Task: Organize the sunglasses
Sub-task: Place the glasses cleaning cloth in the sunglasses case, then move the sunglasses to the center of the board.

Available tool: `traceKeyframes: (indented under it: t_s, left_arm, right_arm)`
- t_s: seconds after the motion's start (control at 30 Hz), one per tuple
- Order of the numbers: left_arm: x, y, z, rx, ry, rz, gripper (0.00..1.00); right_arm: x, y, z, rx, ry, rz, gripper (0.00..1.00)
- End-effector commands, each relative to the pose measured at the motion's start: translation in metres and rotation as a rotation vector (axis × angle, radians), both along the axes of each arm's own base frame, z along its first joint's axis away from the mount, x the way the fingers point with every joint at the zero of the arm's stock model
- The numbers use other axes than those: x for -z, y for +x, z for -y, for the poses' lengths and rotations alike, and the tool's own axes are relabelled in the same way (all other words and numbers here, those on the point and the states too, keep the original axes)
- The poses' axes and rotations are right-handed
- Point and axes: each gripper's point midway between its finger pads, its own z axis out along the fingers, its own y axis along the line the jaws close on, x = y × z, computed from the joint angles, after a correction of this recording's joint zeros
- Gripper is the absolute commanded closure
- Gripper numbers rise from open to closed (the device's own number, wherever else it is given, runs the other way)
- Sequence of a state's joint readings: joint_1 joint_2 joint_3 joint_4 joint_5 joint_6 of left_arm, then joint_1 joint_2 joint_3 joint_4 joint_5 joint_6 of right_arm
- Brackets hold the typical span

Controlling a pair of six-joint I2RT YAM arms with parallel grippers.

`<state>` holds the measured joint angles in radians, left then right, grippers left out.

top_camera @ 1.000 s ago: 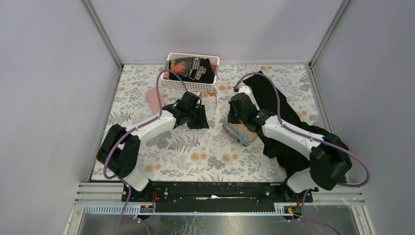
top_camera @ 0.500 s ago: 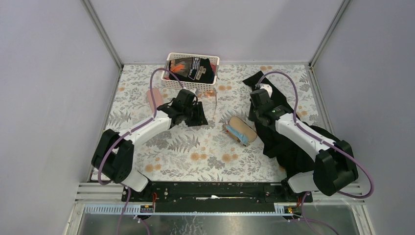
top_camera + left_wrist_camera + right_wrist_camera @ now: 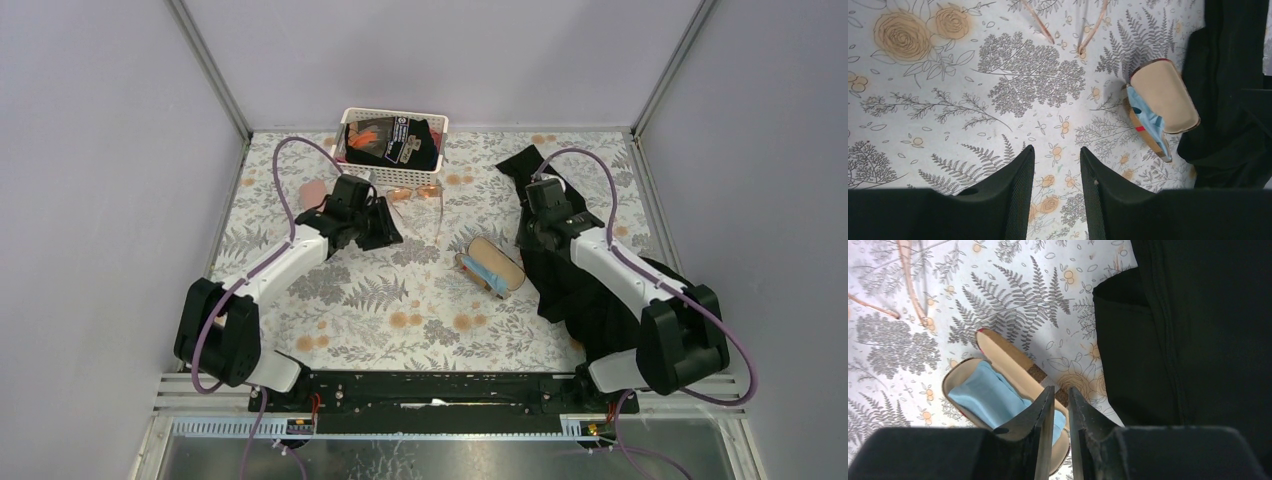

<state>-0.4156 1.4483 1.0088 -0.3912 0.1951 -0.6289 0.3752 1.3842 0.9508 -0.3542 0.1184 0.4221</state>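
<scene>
Where they lie unfolded, the sunglasses (image 3: pixel 414 193) show thin wire — pale orange lenses.

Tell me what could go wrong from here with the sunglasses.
1. The wire-framed sunglasses lie with their thin temples spread, so the open left hand might bend or shove them rather than grip them.
2. The blue cloth bunched in the open case may keep the glasses from seating.

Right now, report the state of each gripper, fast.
Left black two-finger gripper: open, holding nothing.
Right black two-finger gripper: open a crack, holding nothing.
</scene>
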Motion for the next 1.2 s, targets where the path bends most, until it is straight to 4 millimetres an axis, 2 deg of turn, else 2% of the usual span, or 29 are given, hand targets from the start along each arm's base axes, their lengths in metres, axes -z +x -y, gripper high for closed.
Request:
traceKeyframes:
  t_s: [0.0,0.2,0.43,0.53,0.7,0.8,0.9,1.0,1.07,1.17]
  left_arm:
    - [0.019,-0.013,-0.011,0.005,0.045,-0.058,0.56]
    - [0.028,-0.023,-0.005,0.037,0.008,-0.085,0.56]
    - [0.031,-0.025,-0.003,0.051,0.0,-0.093,0.56]
    - [0.031,-0.025,-0.004,0.05,0.001,-0.092,0.56]
    - [0.031,-0.016,-0.012,0.002,0.04,-0.09,0.56]
    - [0.028,-0.001,-0.019,-0.046,0.047,-0.088,0.56]
    - [0.034,0.023,-0.024,-0.122,0.071,-0.094,0.55]
    - [0.033,0.052,-0.021,-0.216,0.044,-0.054,0.54]
    - [0.034,0.07,-0.021,-0.277,0.034,-0.031,0.47]
    - [0.04,0.094,-0.016,-0.322,0.036,-0.035,0.47]
  right_arm:
    - [0.015,0.003,-0.004,-0.028,0.022,-0.063,0.76]
    - [0.035,0.001,-0.004,-0.032,0.037,-0.123,0.74]
    - [0.047,-0.007,-0.009,-0.048,0.07,-0.162,0.73]
    - [0.048,-0.009,-0.009,-0.046,0.077,-0.165,0.73]
    - [0.038,-0.012,-0.016,-0.061,0.123,-0.148,0.73]
    - [0.033,-0.009,-0.021,-0.067,0.154,-0.131,0.73]
    - [0.029,-0.003,-0.023,-0.063,0.161,-0.114,0.72]
    - [0.025,0.001,-0.025,-0.066,0.166,-0.105,0.71]
    - [0.024,0.001,-0.025,-0.067,0.167,-0.102,0.7]
    - [0.022,0.0,-0.024,-0.066,0.165,-0.098,0.69]
